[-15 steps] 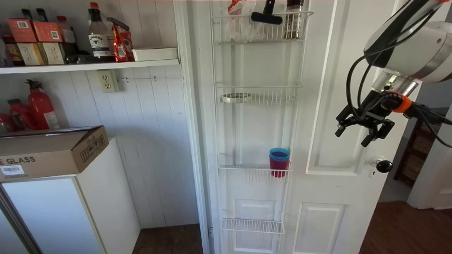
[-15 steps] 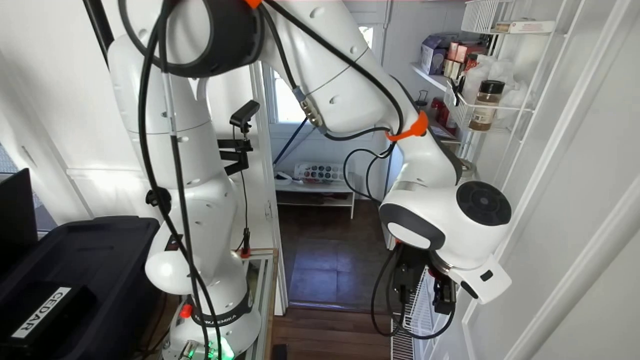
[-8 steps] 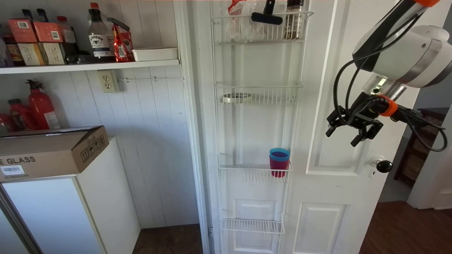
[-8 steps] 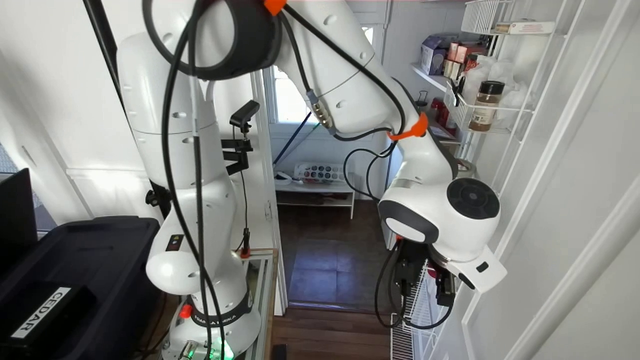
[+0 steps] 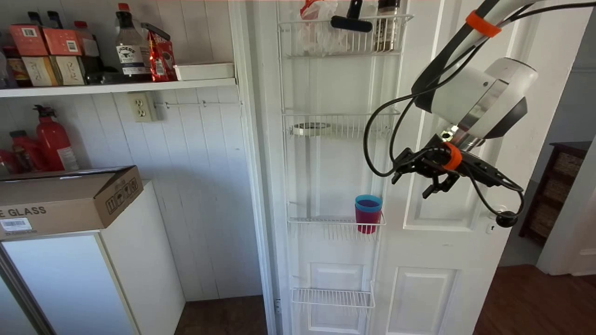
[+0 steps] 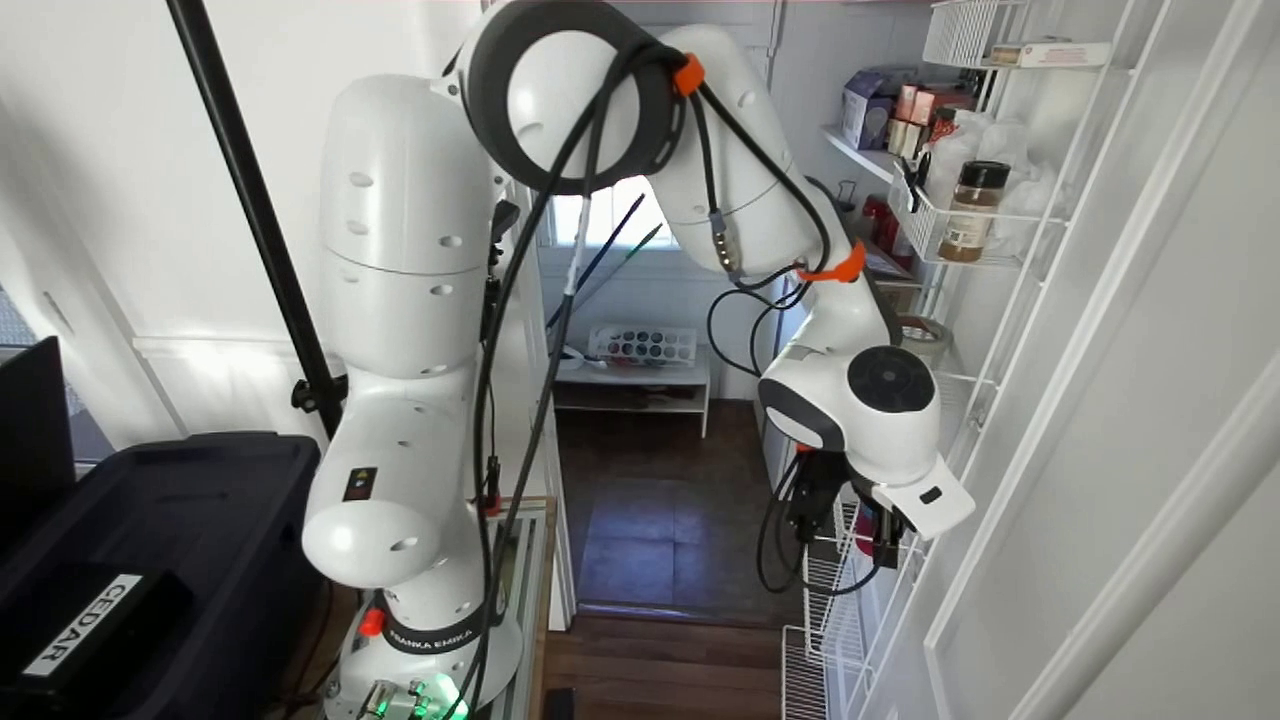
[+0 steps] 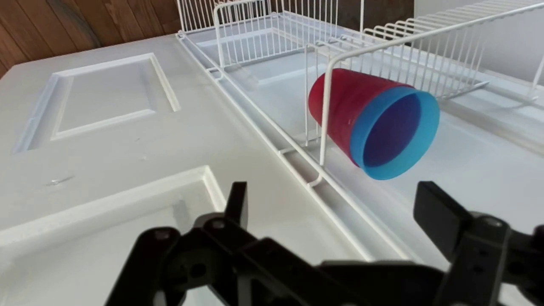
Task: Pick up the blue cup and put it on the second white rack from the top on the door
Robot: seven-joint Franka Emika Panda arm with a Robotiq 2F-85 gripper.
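The blue cup (image 5: 368, 199) is nested in a pink-red cup (image 5: 368, 217); only its rim and inside show. They stand on a lower white wire rack (image 5: 321, 221) of the white door (image 5: 433, 249). In the wrist view the blue rim (image 7: 410, 159) is above and beyond my fingertips. My gripper (image 5: 411, 186) is open and empty, right of the cups and slightly higher in an exterior view; it also shows in the wrist view (image 7: 333, 199). A shallow rack (image 5: 349, 114) holding a round item is second among those in that view. Another exterior view shows a higher basket (image 6: 960, 35).
An upper rack (image 5: 344, 52) holds a plastic bag and a jar (image 5: 386, 28). A bottom rack (image 5: 333, 298) hangs below the cups. A black door knob (image 5: 506, 218) is behind the wrist cables. A wall shelf (image 5: 116, 87) and a cardboard box (image 5: 51, 204) stand left.
My gripper has moved left toward the cups in an exterior view, and the wrist has turned somewhat. The gripper stays open. The cups and racks have not moved.
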